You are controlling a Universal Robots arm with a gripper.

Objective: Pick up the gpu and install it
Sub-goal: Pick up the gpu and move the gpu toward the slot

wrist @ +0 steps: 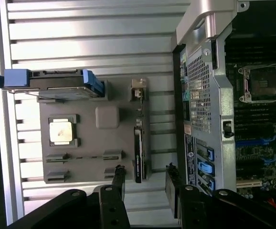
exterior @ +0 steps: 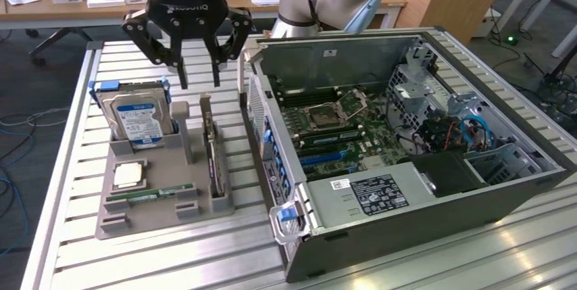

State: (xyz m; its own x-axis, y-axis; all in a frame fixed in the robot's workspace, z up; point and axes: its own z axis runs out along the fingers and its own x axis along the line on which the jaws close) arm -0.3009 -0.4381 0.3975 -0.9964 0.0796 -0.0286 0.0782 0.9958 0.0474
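Note:
The gpu [exterior: 212,149] is a thin dark card standing on its edge in a slot of the grey holder tray [exterior: 153,212], with its pale bracket end toward the back. In the wrist view the gpu [wrist: 138,155] appears edge-on, with the bracket above it in the picture. My gripper [exterior: 199,82] hangs open above the tray, clear of the card and holding nothing. The wrist view has my gripper [wrist: 145,171] with one fingertip on each side of the card's near end, well above it.
An open computer case [exterior: 505,192] lies on the exterior view's right, its motherboard [exterior: 338,124] and blue slots exposed. The tray also holds a hard drive [exterior: 135,119], a processor chip [exterior: 129,175] and a green memory stick [exterior: 148,195]. A slatted metal table [exterior: 135,256] is underneath.

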